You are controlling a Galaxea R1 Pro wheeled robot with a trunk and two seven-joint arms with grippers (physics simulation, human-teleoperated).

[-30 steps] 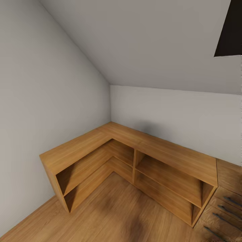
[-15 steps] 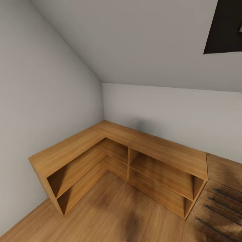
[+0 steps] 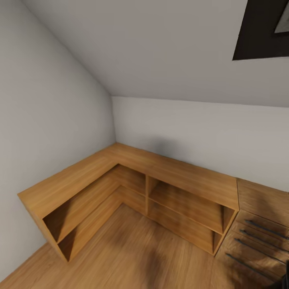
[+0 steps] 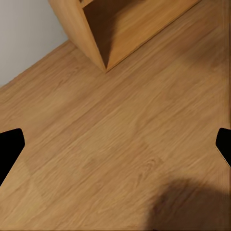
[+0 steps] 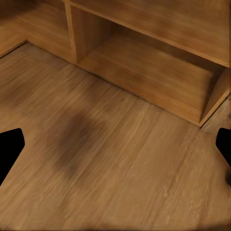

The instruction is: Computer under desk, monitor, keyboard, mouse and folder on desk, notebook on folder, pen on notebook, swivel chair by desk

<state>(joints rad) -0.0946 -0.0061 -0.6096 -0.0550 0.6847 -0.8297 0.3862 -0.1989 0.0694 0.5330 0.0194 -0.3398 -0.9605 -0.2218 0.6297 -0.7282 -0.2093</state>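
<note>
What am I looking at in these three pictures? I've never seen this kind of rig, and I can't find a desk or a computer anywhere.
These are simulator renders from a wheeled robot with two arms, each ending in a gripper. The large picture comes from the camera on its head. It faces a corner of an attic room: a low L-shaped wooden shelf unit under a grey sloped ceiling, with a dark-framed skylight at the upper right and a wooden drawer unit at the right edge.

The two smaller pictures come from cameras on the wrists, looking along the fingers. The black shapes at their side edges are the tips of the left gripper and right gripper, spread wide with only the wood floor between them. Nothing is held.

The shelf's top and compartments are bare.
</note>
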